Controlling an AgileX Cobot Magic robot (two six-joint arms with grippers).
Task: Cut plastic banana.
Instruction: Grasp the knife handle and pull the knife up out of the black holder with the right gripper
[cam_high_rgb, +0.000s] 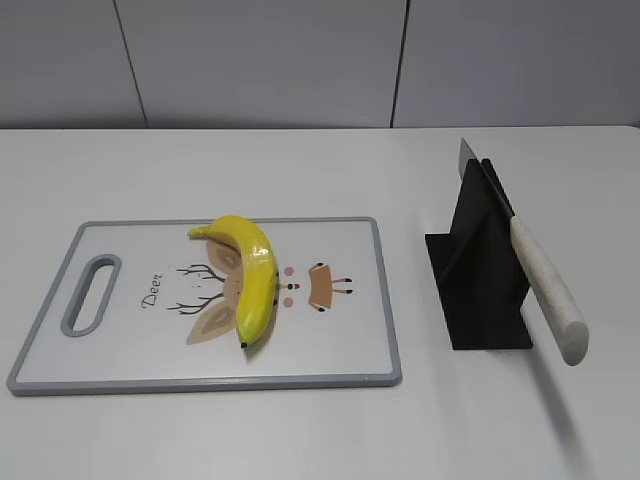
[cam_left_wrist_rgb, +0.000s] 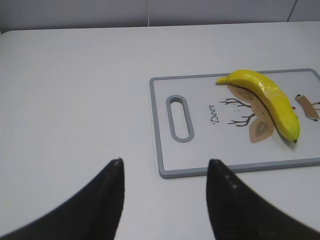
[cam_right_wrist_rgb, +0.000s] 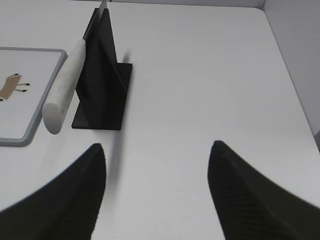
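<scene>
The plastic banana (cam_high_rgb: 253, 274) is glossy yellow and curved. It lies whole on the white cutting board (cam_high_rgb: 120, 350), over the deer picture; it also shows in the left wrist view (cam_left_wrist_rgb: 272, 100). A knife with a speckled white handle (cam_high_rgb: 545, 288) rests slanted in a black stand (cam_high_rgb: 478, 270), also in the right wrist view (cam_right_wrist_rgb: 65, 85). My left gripper (cam_left_wrist_rgb: 165, 162) is open and empty, above bare table near the board's front left corner. My right gripper (cam_right_wrist_rgb: 156, 147) is open and empty, to the front right of the stand. Neither gripper shows in the exterior view.
The board (cam_left_wrist_rgb: 165, 150) has a grey rim and a handle slot (cam_high_rgb: 92, 292) at its left end. The black stand (cam_right_wrist_rgb: 102, 75) stands right of the board. The white table ends at a grey wall behind and at an edge on the right (cam_right_wrist_rgb: 295, 90).
</scene>
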